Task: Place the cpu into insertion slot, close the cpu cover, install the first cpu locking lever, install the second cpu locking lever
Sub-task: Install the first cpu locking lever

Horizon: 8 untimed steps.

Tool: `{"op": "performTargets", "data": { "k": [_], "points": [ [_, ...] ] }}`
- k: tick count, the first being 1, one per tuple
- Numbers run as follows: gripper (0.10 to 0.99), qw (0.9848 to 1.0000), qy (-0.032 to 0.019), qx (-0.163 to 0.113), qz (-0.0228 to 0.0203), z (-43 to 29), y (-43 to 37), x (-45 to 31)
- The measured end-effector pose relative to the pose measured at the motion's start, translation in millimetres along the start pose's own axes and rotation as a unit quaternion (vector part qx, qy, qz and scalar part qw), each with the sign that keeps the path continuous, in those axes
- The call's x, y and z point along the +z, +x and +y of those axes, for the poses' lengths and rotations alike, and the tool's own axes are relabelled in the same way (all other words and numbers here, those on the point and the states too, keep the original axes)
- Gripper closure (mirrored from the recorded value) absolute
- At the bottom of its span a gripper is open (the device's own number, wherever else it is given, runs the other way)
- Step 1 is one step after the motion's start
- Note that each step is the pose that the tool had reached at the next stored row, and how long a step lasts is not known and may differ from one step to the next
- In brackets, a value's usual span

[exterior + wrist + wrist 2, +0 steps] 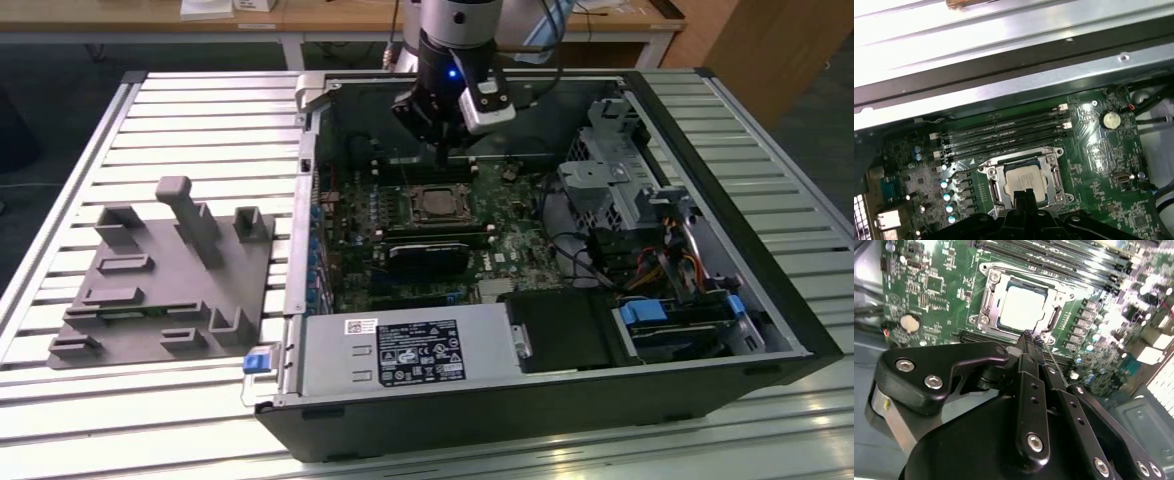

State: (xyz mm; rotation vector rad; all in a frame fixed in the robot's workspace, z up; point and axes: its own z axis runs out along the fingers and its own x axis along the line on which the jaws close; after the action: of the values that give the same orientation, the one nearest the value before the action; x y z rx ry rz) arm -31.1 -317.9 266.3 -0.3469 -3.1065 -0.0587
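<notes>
Two steps look done: the cpu (1021,307) lies under the lowered cpu cover (988,300). The gripper (1031,337), jaws together, hovers at its edge; lever state unclear.

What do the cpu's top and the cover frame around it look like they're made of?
The cpu top looks like dull grey metal: flat, matte, glaring pale under the light. The cpu cover seems to be thin stamped steel, a brighter silver, with bent edges catching highlights. This is judged by look only.

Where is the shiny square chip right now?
In both wrist views the cpu sits in the insertion slot, beside the long memory slots, just beyond the gripper.
</notes>
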Motion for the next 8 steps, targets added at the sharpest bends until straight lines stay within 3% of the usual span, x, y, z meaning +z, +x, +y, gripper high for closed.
{"op": "performTargets", "data": {
  "k": [8],
  "points": [
    [0.98, 0.9983, 0.0011, -0.058, 0.0016, -0.1, 0.2, 0.0]
  ]
}}
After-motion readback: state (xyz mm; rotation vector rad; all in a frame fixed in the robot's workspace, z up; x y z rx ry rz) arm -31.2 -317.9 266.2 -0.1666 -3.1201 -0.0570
